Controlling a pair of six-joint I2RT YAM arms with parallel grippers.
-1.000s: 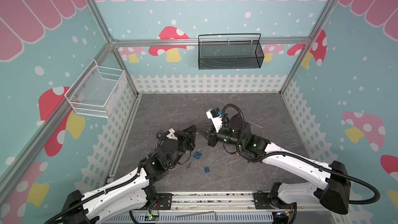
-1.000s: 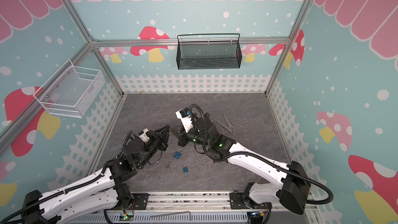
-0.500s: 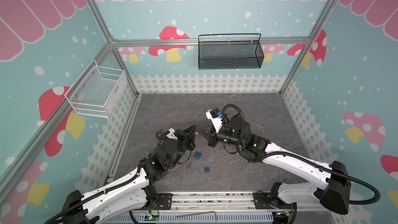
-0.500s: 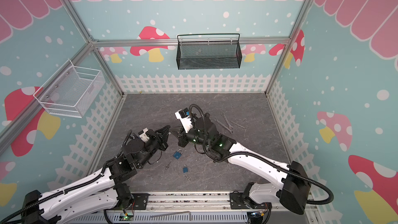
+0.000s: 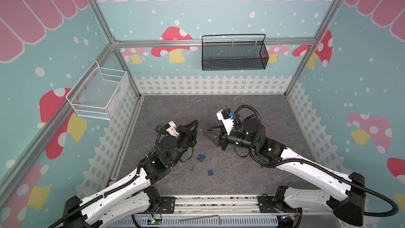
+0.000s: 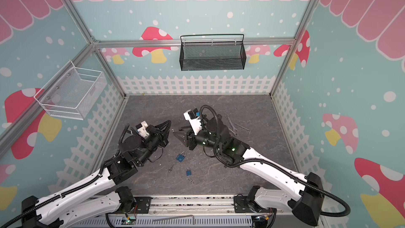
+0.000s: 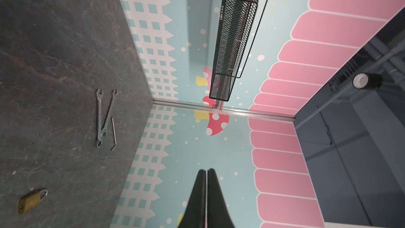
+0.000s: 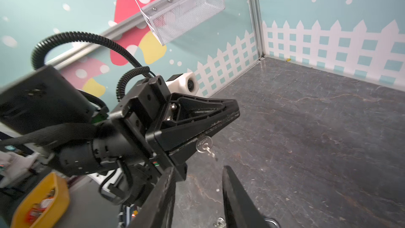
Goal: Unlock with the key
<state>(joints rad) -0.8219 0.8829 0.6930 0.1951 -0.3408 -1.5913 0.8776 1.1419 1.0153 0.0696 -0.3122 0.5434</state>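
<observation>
Right gripper (image 8: 198,169) has parted its fingers since the earlier frame and now stands empty, just off the left gripper's tip. Left gripper (image 5: 196,123) is pressed together on the small silver key (image 8: 204,145), whose blade juts from the jaw edge toward the right gripper. Nearer blue padlock (image 5: 201,156) lies flat on the floor, frontward of both tips and roughly midway between the arms, with its shackle pointing rearward. Judgement: the empty right gripper is the likelier one to fetch it.
</observation>
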